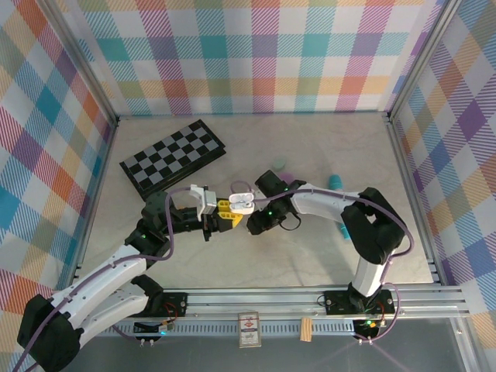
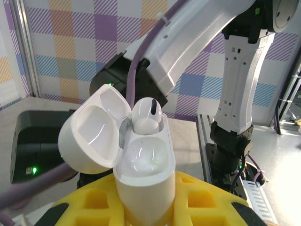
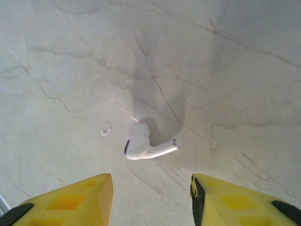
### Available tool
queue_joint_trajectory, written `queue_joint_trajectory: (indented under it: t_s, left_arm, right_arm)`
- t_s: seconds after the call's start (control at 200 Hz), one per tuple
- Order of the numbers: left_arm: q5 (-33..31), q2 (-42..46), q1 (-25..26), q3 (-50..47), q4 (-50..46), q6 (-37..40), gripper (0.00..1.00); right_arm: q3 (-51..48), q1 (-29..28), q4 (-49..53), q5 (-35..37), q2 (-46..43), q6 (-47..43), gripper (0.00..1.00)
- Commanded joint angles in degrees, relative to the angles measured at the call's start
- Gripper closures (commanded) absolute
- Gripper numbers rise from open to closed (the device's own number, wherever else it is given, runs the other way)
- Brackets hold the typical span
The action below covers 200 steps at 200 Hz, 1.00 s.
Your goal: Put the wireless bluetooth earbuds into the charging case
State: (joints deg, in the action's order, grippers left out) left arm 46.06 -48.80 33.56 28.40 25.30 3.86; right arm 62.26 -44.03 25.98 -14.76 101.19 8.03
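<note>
Your left gripper (image 2: 150, 207) is clamped on the lower body of the case (image 2: 143, 181) and holds it upright off the table, lid (image 2: 91, 136) swung back toward 9 o'clock in the left wrist view. One earbud (image 2: 146, 115) sits in the well at 12 o'clock. The nearer well (image 2: 146, 157) is empty, so one bud of this pair has yet to be seated. Your right gripper (image 3: 150, 188) stands with its jaws apart and nothing between them, pointed down at the table (image 3: 225, 70). The loose earbud (image 3: 148, 146) lies flat on that table, at 12 o'clock from the gap between the fingers and roughly centred on it in the right wrist view. Its long axis runs close to 9 to 3 o'clock: the head at the 9 o'clock end, the stem tip toward 3 o'clock and slightly raised. The jaws also close along the 9 to 3 o'clock line, so a plain descent would probably pinch the bud end to end. Judge whether to turn the wrist so the pads meet the stem across its width. The right arm is the nearer arm. In the top view the two grippers work close together, with the right at about 3 o'clock from the left.
</note>
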Motion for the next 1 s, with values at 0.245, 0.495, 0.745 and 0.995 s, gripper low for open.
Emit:
queue_joint_trajectory:
  t_s: [0.245,0.495,0.745,0.995]
  left_arm:
    - [1.8,0.6,-0.3,0.6,2.8,0.5,0.94]
    - [1.2,2.1,-0.3,0.5,1.3,1.3,0.94]
    - [1.4,1.3,-0.3,0.6,2.4,1.6,0.94]
    - [2.0,-0.5,-0.3,0.7,5.0,0.5,0.94]
  right_arm:
    - [7.6,0.4,-0.1,-1.7,6.4,-1.1,0.46]
    - [9.6,0.3,1.2,-7.3,11.2,-3.0,0.45]
    - [0.5,-0.7,0.0,-11.7,4.3,0.4,0.48]
    - [-4.3,-1.1,-2.6,-7.2,-3.2,4.2,0.49]
